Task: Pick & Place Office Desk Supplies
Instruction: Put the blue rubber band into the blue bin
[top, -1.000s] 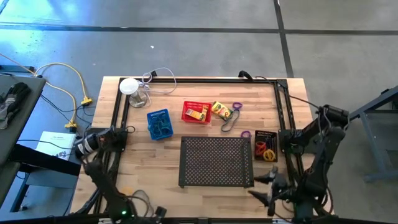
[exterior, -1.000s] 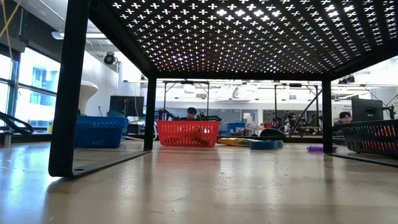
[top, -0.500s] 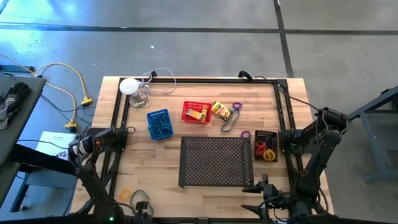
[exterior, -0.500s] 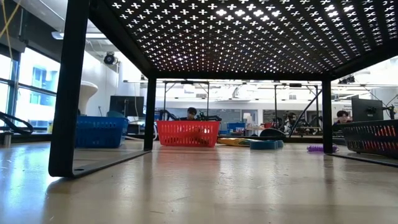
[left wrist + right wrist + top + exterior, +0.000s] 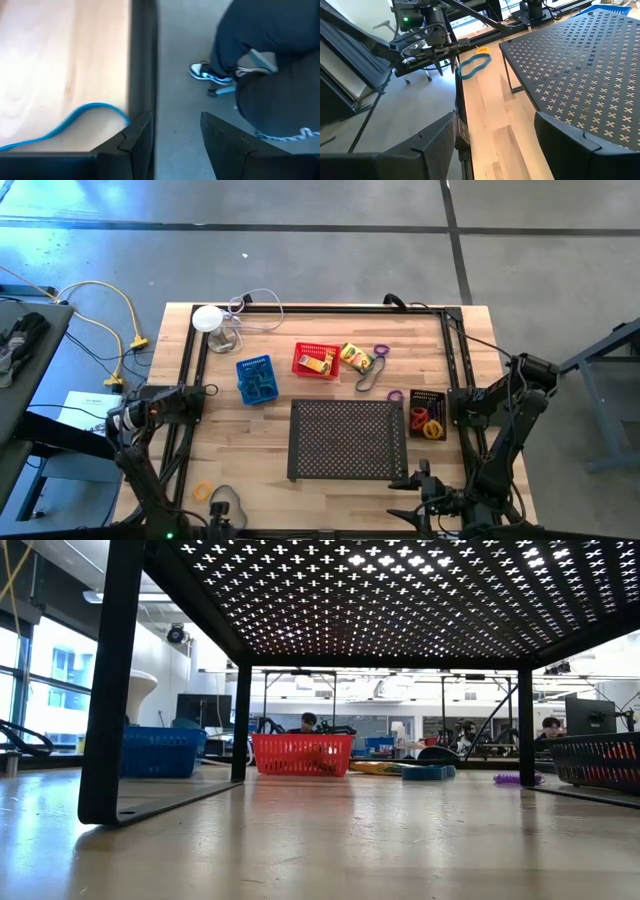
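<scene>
Rubber-band loop [image 5: 474, 65], limp and featherlight, lay at the bench edge between both tools, best pinched across one strand; left tool [image 5: 170, 137] and right tool [image 5: 495, 140] gaped empty, the left close beside it, the right well short of it.

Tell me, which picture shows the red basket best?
The high view: the red basket shows from above with a yellow crayon box inside. The low view shows only its side. Neither wrist view shows it.

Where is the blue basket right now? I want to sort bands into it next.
In the high view the blue basket stands left of the red basket, just beyond the black perforated tray's far-left corner.
</scene>
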